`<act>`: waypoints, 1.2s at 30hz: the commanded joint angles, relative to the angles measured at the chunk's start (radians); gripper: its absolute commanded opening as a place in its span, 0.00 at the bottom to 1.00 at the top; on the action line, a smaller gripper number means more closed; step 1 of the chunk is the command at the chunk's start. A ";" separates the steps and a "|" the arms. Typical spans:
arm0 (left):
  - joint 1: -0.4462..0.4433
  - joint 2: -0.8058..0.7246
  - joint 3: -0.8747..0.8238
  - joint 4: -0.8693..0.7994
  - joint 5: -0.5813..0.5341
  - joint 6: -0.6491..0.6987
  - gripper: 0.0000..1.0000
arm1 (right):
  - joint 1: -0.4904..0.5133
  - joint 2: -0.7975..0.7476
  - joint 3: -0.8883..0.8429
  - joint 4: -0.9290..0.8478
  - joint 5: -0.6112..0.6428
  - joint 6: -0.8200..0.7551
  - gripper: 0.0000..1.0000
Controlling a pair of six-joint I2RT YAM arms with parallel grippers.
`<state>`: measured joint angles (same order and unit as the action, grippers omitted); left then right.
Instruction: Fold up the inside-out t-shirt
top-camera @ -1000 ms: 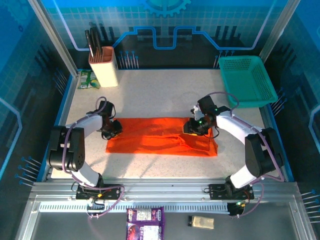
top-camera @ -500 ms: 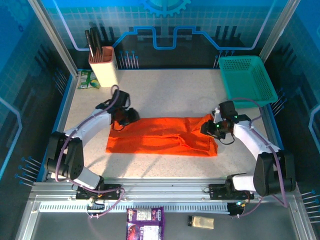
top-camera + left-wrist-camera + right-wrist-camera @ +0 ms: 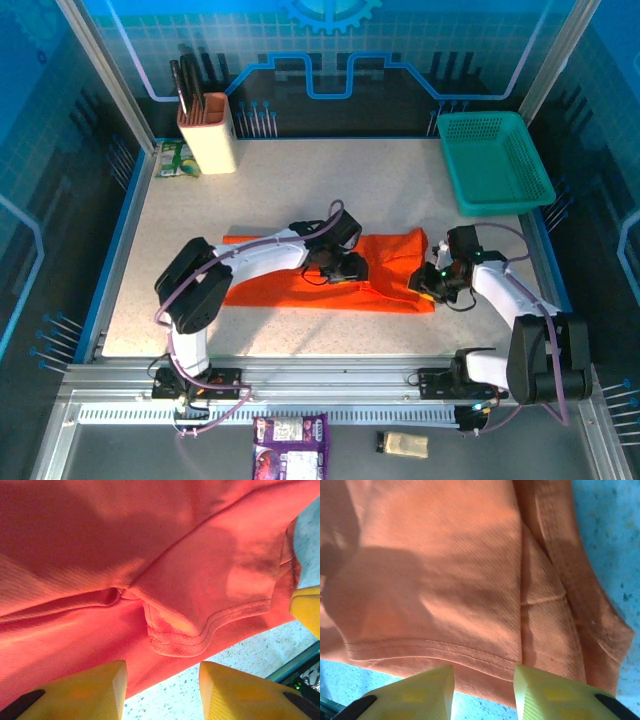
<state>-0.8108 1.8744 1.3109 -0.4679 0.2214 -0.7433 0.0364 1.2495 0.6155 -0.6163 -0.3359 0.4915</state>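
Just now the left gripper (image 3: 348, 268) has swung from the left end of the shirt (image 3: 390, 272) to its middle and stands part-open, with a hemmed fold lying loose ahead of its fingers, so whatever it carried looks released. The right gripper (image 3: 434, 282) has slid out to the right end, part-open over the hem and pinching nothing. The shirt lies as a long strip on the table (image 3: 300, 190), its crosswise fold apparently not yet set.

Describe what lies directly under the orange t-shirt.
The speckled table shows around the t-shirt, which lies flat on it. Whatever is beneath the cloth is covered.
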 commanded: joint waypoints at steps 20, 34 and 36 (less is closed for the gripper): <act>-0.044 0.159 0.153 -0.124 -0.016 -0.031 0.40 | 0.008 0.052 -0.072 0.073 -0.032 0.049 0.33; -0.043 0.138 0.137 -0.108 -0.033 -0.042 0.03 | 0.009 0.007 -0.060 0.015 0.033 0.070 0.35; -0.041 0.135 0.133 -0.107 -0.039 -0.044 0.02 | 0.009 -0.005 -0.065 0.022 0.038 0.080 0.35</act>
<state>-0.8474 2.0239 1.4372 -0.5560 0.1963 -0.7849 0.0391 1.2720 0.5529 -0.5636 -0.3321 0.5510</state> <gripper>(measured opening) 0.053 0.350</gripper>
